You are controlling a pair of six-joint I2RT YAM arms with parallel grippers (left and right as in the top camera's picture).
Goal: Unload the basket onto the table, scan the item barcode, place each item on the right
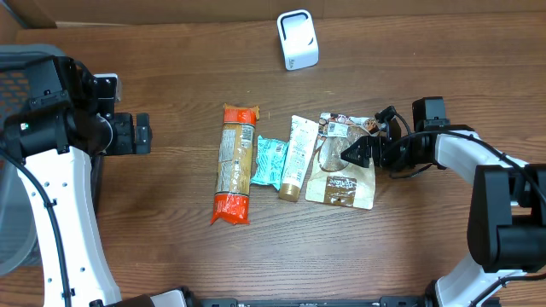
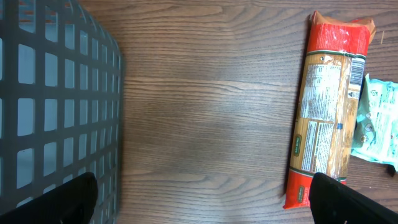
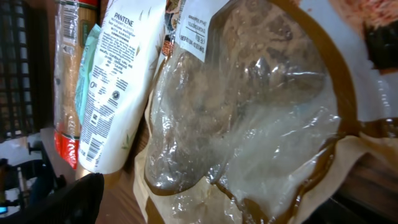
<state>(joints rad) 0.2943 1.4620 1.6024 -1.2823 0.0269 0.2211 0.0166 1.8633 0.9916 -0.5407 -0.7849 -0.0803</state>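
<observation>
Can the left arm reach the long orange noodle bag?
Probably yes. The left tool is open and points toward the noodle bag, with only bare table between them. Nothing seems to block the way.

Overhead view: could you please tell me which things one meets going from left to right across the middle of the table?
left gripper → orange pasta pack → teal packet → Pantene tube → brown pouch
</observation>
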